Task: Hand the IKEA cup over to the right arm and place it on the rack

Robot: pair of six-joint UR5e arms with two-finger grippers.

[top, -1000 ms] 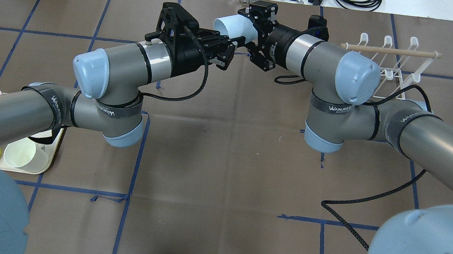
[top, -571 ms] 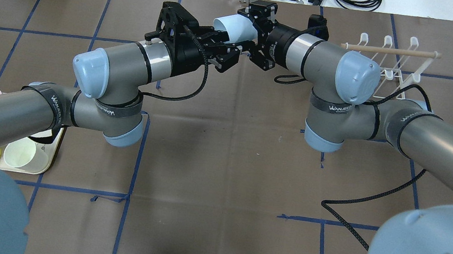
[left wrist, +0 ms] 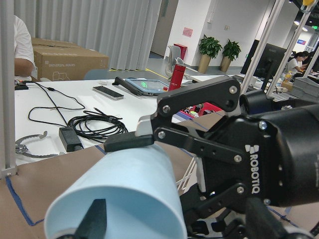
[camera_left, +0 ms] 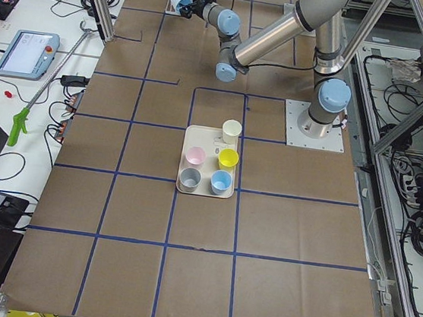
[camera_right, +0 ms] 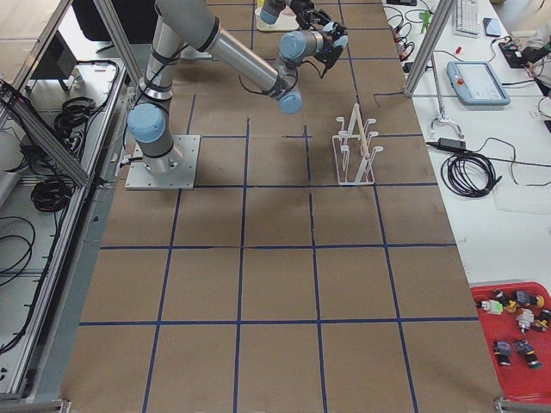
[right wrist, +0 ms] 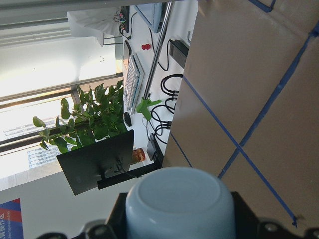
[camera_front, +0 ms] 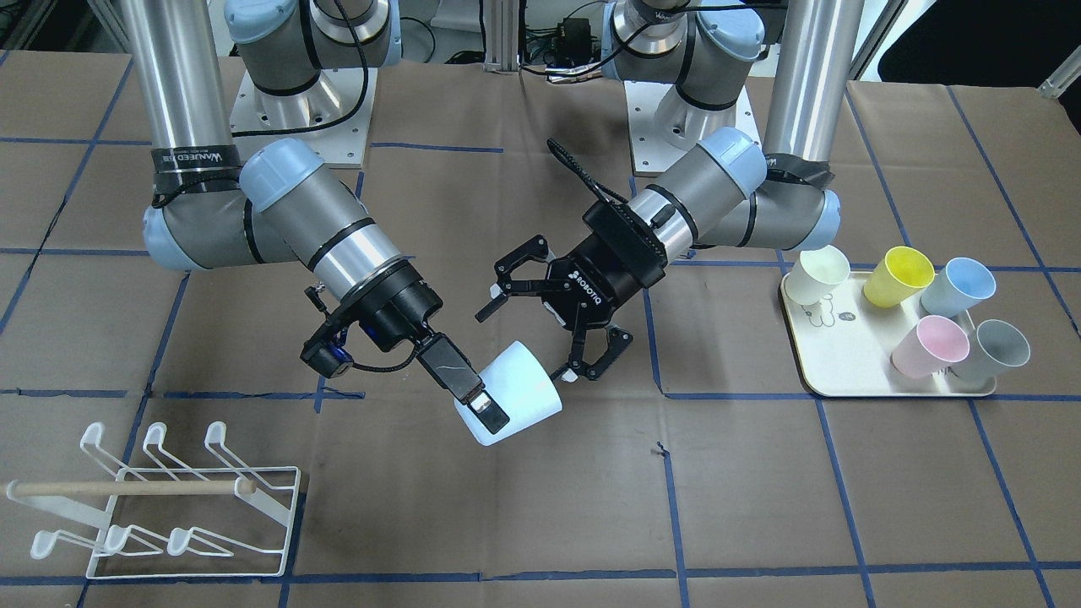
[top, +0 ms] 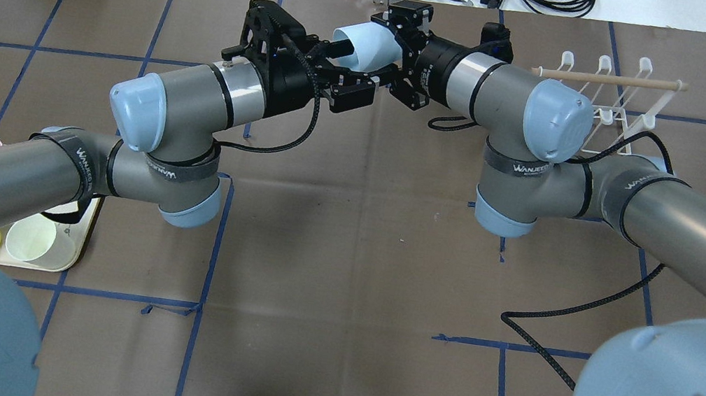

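A pale blue cup (camera_front: 517,395) hangs above the middle of the table, lying tilted on its side. My right gripper (camera_front: 498,407) is shut on its sides, and its wrist view shows the cup's closed base (right wrist: 179,199). In the overhead view the cup (top: 366,48) sits in the right gripper (top: 385,51). My left gripper (camera_front: 525,344) is open and holds nothing, just beside the cup's mouth; overhead it (top: 348,73) is left of the cup. The left wrist view shows the cup (left wrist: 129,194) close up. The white wire rack (camera_front: 127,487) with its wooden dowel stands on my right (top: 609,78).
A cream tray (camera_front: 844,359) with several coloured cups sits on my left side; it also shows in the overhead view (top: 64,251). A black braided cable (top: 561,316) loops on the table near my right arm. Cables and tools lie beyond the table's far edge.
My left gripper's fingers have spread apart beside the cup, and the left wrist has shifted slightly back. The cup stays in the right gripper, which has barely moved.
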